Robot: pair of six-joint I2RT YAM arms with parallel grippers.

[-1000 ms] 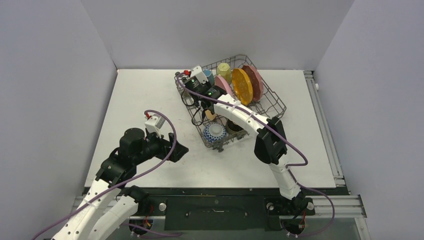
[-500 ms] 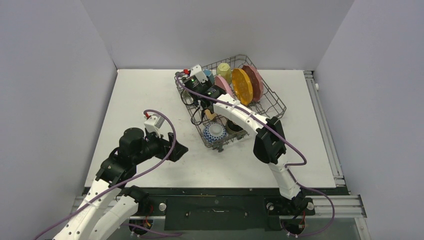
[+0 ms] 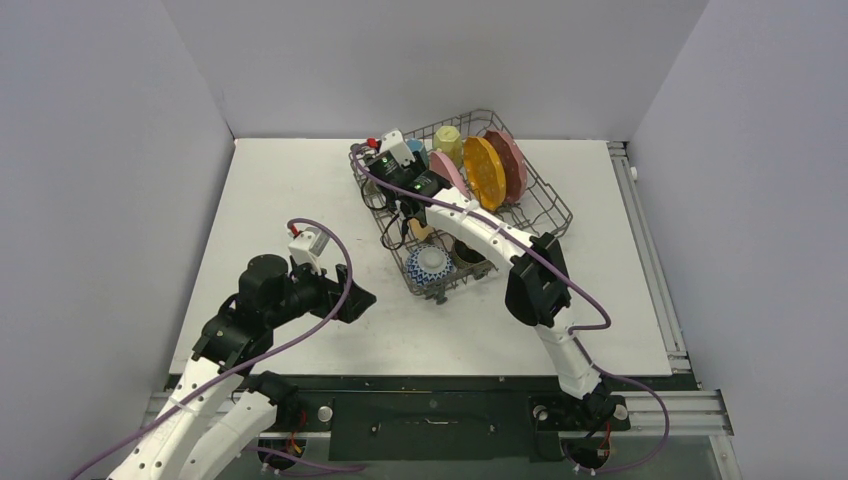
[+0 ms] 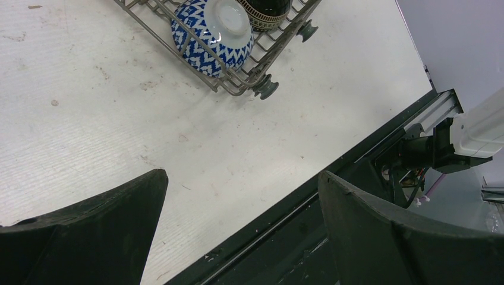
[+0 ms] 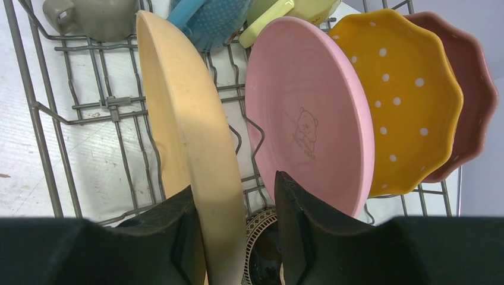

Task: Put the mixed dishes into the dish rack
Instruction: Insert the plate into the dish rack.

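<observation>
The dish rack (image 3: 548,196) stands at the table's back middle. In it stand the pink plate (image 5: 309,119), orange plate (image 5: 404,101) and dark red plate (image 5: 475,101), with the grey mug (image 5: 89,15), blue mug (image 5: 214,21) and yellow mug (image 5: 297,9) behind them. My right gripper (image 5: 235,183) is down in the rack around the tan plate's (image 5: 190,136) rim. The left finger touches it; a gap shows at the right finger. The dark brown bowl (image 5: 261,249) lies below. The blue-white bowl (image 4: 214,35) sits in the rack's near corner. My left gripper (image 4: 242,174) is open and empty.
My left gripper (image 3: 360,300) hovers over bare table left of the rack's near corner (image 4: 238,83), close to the table's black front edge (image 4: 267,219). Grey walls enclose the table on three sides. A metal rail (image 3: 650,260) runs along the right edge.
Almost nothing has moved. My right arm has shifted very slightly at the rack, and my left arm has stayed where it was.
</observation>
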